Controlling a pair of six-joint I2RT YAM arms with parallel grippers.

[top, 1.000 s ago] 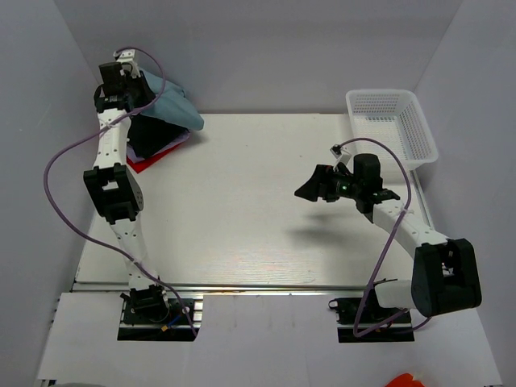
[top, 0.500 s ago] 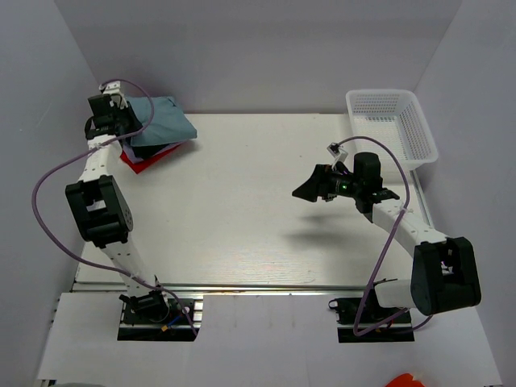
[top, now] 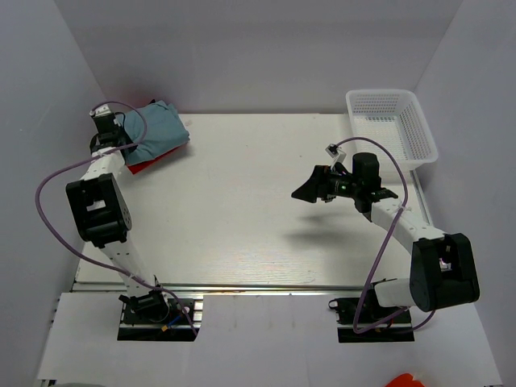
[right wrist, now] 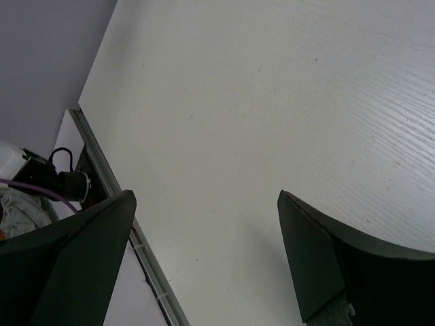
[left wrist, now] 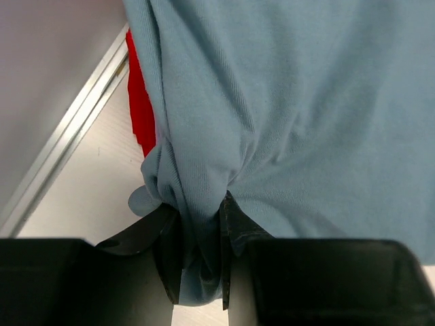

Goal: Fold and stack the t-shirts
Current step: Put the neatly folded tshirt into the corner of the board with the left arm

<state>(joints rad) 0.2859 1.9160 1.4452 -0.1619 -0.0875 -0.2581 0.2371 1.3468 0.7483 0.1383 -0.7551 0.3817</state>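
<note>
Top external: right hand (top: 310, 189) hangs over the desk (top: 242, 234), right of middle, jaws spread wide with nothing between them. Right wrist agrees: only bare desk shows between its fingers (right wrist: 75, 258). Far-left corner: red t-shirt (top: 139, 167) edge pokes out on the near side from under the crumpled blue-teal t-shirt (top: 160, 129). Left hand (top: 107, 133) is clamped on a bunched fold of the blue-teal one; left wrist shows the fabric pinched between both fingers (left wrist: 234, 224). White mesh basket (top: 393, 122) at the far-right corner.
</note>
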